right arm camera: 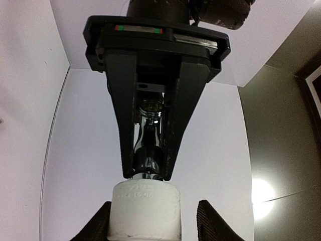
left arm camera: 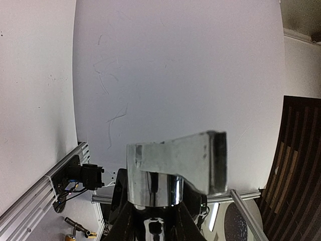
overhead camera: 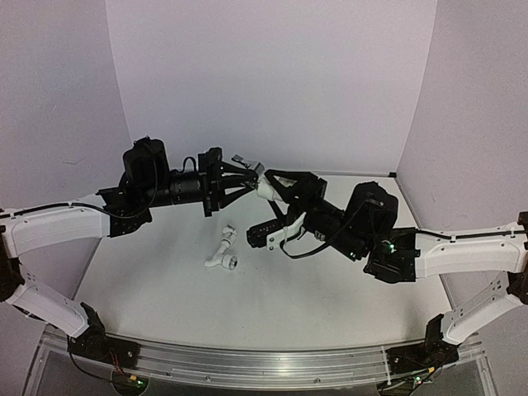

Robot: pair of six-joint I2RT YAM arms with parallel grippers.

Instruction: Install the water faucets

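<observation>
My left tool [right arm camera: 149, 170] is pinched on the chrome faucet [right arm camera: 150, 135], held up off the surface [overhead camera: 330, 289] with its stem already at the mouth of the white elbow fitting [right arm camera: 145, 208], while my right tool [right arm camera: 155, 223] straddles that fitting, spread and, I think, not yet gripping, so the tightening is left to do

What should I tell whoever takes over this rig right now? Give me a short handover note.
Left gripper: shut on the chrome tap, held above the table.
Right gripper: open, jaws either side of the white elbow fitting, with a gap on one side.
Done: fitting sits at the tap's stem end; how far it is threaded cannot be seen.
Longer white pipe lies loose on the table.
To do: grip the fitting and finish the joint.
</observation>
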